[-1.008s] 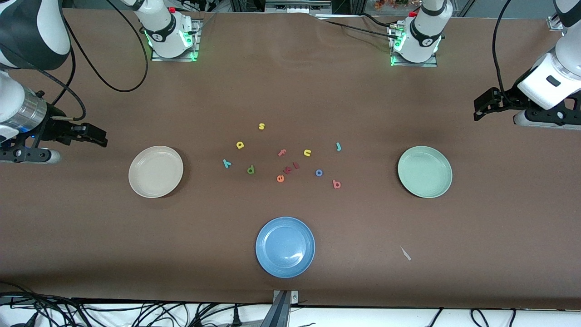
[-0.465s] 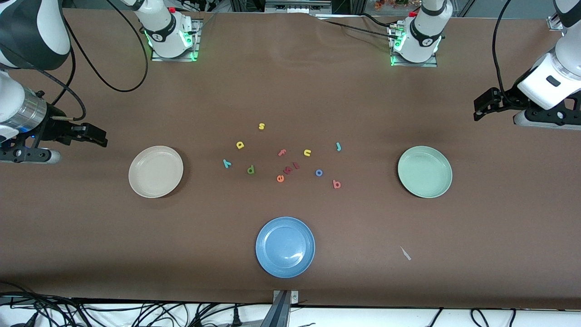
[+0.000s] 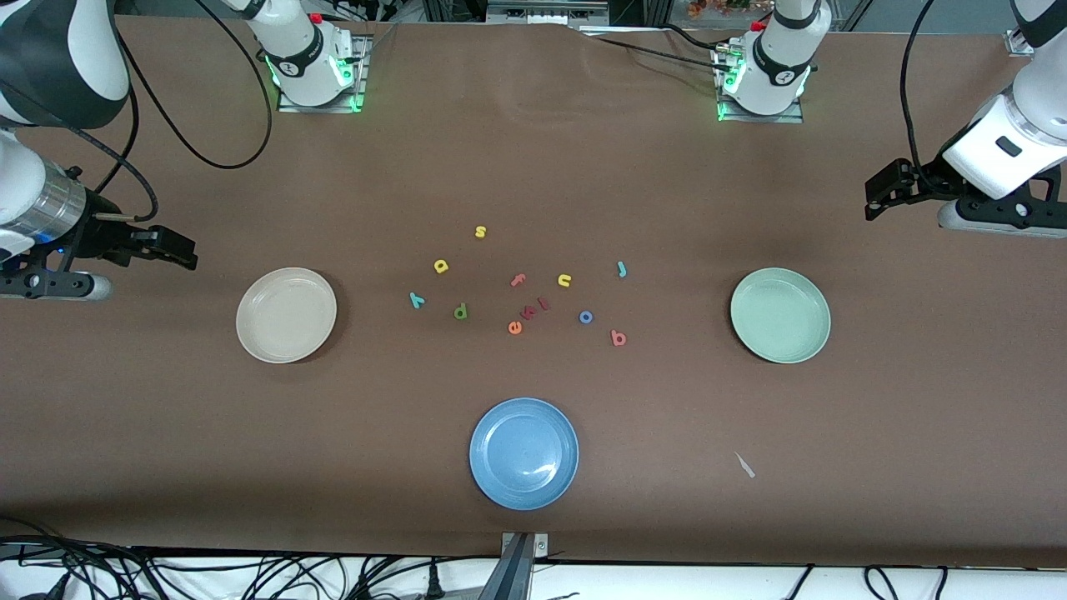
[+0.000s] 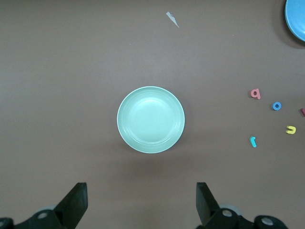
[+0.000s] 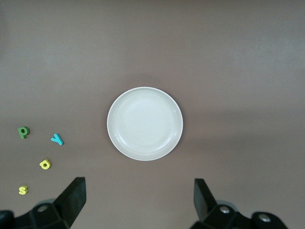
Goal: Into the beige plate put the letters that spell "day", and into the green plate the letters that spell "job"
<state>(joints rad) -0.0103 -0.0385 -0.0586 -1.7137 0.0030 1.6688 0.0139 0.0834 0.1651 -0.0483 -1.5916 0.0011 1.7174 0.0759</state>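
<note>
Since no letter is lifted yet, left end effector [image 3: 875, 193] at frame's right edge and right end effector [image 3: 179, 250] at its left edge are held wide, empty; beige plate [image 3: 286, 315], green plate [image 3: 780, 315] bare.

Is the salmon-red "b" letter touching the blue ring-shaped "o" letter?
Apart. The front view shows bare brown table between the salmon-red "b" and the blue "o".

Left hand [image 4: 139, 202] and right hand [image 5: 138, 198] hang high, fingers spread wide.
</note>
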